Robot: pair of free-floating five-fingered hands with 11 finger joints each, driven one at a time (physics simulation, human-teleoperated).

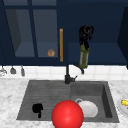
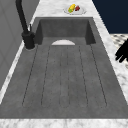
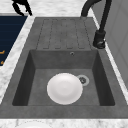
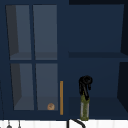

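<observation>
Red ball (image 1: 67,115), nearest the front camera, in the air. Left hand (image 1: 37,109), fingers hanging relaxed and empty, out toward the counter's front edge. White plate (image 1: 88,109) lying flat in the sink basin (image 3: 100,82), beside the drain. Black faucet (image 1: 67,75) at the back rim. Right hand (image 1: 85,35), fingers curled round the top of an olive-green bottle (image 1: 84,58), held upright before the open cabinet shelf (image 4: 100,102). No readable label or writing on the bottle.
</observation>
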